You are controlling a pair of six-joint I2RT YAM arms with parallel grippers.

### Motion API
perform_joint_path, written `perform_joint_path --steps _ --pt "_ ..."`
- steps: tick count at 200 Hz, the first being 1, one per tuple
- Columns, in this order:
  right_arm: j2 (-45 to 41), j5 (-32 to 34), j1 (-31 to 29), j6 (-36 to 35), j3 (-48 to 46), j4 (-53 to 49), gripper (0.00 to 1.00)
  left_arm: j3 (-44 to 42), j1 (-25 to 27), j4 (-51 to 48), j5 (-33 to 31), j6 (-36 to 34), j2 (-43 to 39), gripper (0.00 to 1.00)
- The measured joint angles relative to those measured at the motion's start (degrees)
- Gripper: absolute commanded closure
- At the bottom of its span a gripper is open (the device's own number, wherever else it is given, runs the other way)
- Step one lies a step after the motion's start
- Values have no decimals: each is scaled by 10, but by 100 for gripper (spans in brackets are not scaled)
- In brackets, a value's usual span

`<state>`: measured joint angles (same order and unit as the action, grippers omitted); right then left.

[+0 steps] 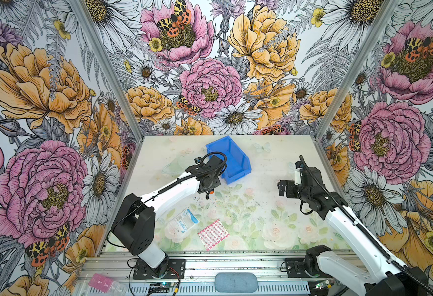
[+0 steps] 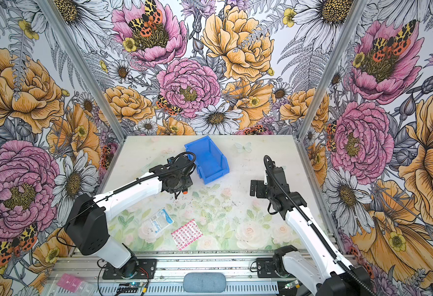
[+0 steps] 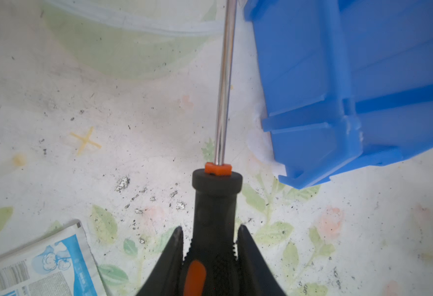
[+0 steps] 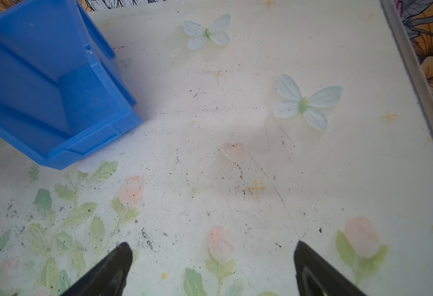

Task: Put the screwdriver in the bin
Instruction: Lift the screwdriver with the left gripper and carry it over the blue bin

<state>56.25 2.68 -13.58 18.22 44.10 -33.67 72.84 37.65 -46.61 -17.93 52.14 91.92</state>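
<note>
Leftmost on the table [image 1: 269,164], near the front: a white-and-blue gauze pkt [image 1: 183,221] marked "Surgical", lying flat.

Just behind it is the L gripper [image 3: 210,246]. It's clenched on the screwdriver [image 3: 215,205], w/ both fingers [image 3: 171,256] pressing the black handle from either side and an orange inlay showing btwn them. At the handle's end sits an orange collar. From there the bright metal shaft runs straight out from the claw, alongside the ribbed outer wall of the bin [image 1: 235,156]. So the screwdriver is outside the bin, in the L grip, just beside the bin's near corner. Can't tell if its tip touches the table. In both top views only a spot of orange pokes out from under the L wrist.

Next over, towards the front: a pink-and-white patterned sheet [image 1: 213,234], flat, close to the pkt but not touching it.

Then the blue bin itself, upright on the table towards the back, turned at an angle, low lip facing the front.

Rightmost is the R gripper [image 4: 212,256], well apart from the bin. It hangs over the flowered tabletop, released, jaws spread wide.
</note>
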Motion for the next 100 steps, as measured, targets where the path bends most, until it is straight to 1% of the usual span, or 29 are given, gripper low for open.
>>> perform_joint_path --steps 50,79,100 --pt "3 0 0 4 2 1 1 159 -21 5 11 -51 67 92" --pt "6 1 0 5 5 1 0 249 -23 8 27 -72 141 92" --pt "6 3 0 9 5 1 1 302 -24 12 48 -74 199 91"
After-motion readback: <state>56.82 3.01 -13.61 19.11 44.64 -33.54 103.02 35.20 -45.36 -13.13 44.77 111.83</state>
